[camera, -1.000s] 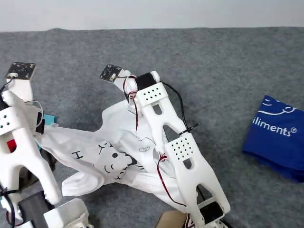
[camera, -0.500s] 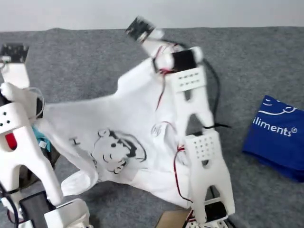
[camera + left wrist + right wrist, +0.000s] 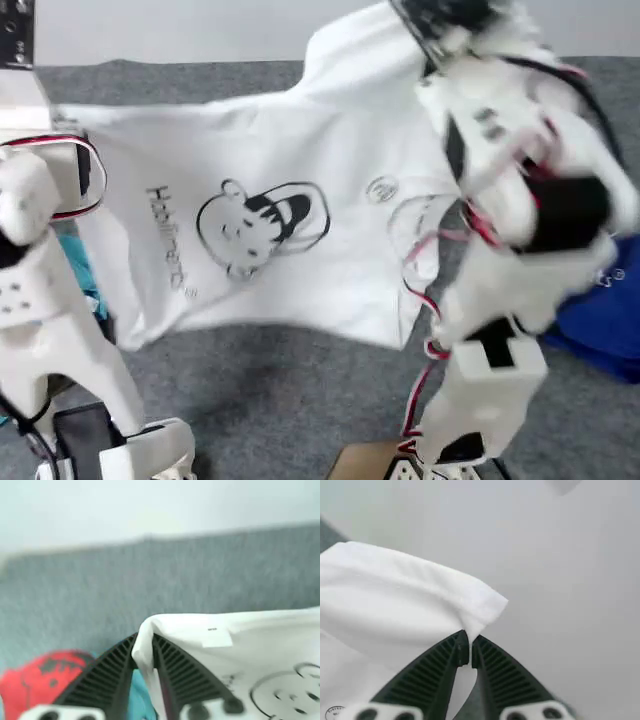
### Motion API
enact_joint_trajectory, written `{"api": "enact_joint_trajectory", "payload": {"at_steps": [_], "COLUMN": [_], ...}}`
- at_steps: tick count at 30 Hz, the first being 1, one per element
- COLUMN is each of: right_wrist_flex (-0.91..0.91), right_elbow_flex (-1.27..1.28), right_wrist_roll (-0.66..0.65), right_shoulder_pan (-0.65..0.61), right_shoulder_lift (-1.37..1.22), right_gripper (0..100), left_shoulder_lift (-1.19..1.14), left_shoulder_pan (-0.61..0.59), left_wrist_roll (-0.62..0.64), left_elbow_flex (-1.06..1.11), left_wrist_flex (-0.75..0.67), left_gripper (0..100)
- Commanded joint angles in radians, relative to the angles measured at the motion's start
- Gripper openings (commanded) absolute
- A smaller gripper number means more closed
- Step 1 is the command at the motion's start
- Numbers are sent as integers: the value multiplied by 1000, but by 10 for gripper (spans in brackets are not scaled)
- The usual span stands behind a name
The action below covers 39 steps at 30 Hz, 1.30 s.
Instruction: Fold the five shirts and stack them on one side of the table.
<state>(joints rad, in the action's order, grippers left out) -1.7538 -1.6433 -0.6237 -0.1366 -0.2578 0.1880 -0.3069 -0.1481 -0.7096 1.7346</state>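
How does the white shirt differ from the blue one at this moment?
The white shirt is lifted and spread open, pinched at two edges by the left gripper and the right gripper. The blue shirt lies on the table, in no gripper. The white shirt shows its cartoon face print in full, while the blue shirt is partly hidden behind an arm. Both are shirts to be stacked.

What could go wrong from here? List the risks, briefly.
1. The left gripper and right gripper each pinch just a thin edge of the white shirt, so a corner might slip free.
2. The right arm stands close over the folded blue shirt; lowering could disturb it.
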Motion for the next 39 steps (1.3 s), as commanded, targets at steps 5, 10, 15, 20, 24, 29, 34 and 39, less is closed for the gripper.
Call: {"api": "enact_joint_trajectory", "payload": {"at_steps": [5,10,15,20,24,29,34,39], "right_wrist_flex": [-33,-33,-31,22,39,13,-39,-41], "right_elbow_flex": [-32,-32,-35,-32,-32,-32,12,227], "right_wrist_roll": [-123,-176,-176,-178,-229,-238,-235,-112], "right_shoulder_pan": [48,76,213,309,329,329,328,325], "right_shoulder_lift": [285,401,458,524,564,576,556,549], "right_gripper": [11,11,11,11,11,11,11,11], "left_shoulder_lift": [12,12,12,58,140,293,411,489], "left_shoulder_pan": [11,6,6,11,8,12,11,-38], "left_wrist_roll": [6,6,6,-112,-222,-267,-308,-367], "left_elbow_flex": [-332,-453,-493,-486,-387,-137,140,354], "left_wrist_flex": [18,20,20,21,21,20,17,17], "left_gripper": [6,6,6,6,6,6,6,6]}}
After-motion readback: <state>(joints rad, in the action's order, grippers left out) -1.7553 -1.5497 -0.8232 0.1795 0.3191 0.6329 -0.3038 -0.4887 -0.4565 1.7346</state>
